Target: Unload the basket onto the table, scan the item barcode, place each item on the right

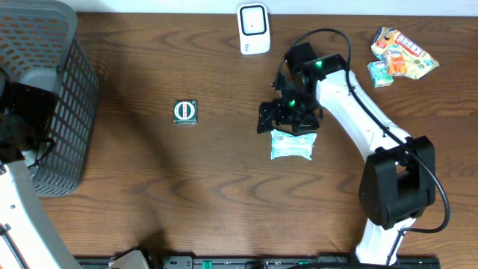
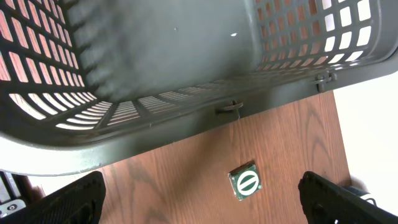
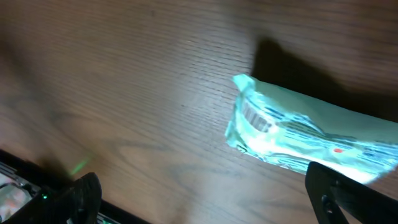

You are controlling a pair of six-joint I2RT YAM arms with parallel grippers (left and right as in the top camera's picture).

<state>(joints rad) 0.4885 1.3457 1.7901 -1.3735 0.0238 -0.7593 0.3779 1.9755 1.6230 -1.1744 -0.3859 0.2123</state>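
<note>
A pale teal and white packet (image 1: 293,145) lies on the wooden table, right of centre. My right gripper (image 1: 287,116) hovers just behind it, open and holding nothing. In the right wrist view the packet (image 3: 311,134) lies up and to the right of the open gripper (image 3: 208,205), close to the right finger. A white barcode scanner (image 1: 253,28) stands at the table's back edge. My left gripper (image 2: 202,205) is open and empty, above the rim of the grey basket (image 2: 155,74). A small green square item with a white circle (image 2: 245,181) lies on the table beyond it.
The grey mesh basket (image 1: 45,97) fills the left end of the table. The green square item (image 1: 185,112) lies left of centre. Colourful snack packs (image 1: 403,54) lie at the back right. The right arm's base (image 1: 396,183) stands at the front right.
</note>
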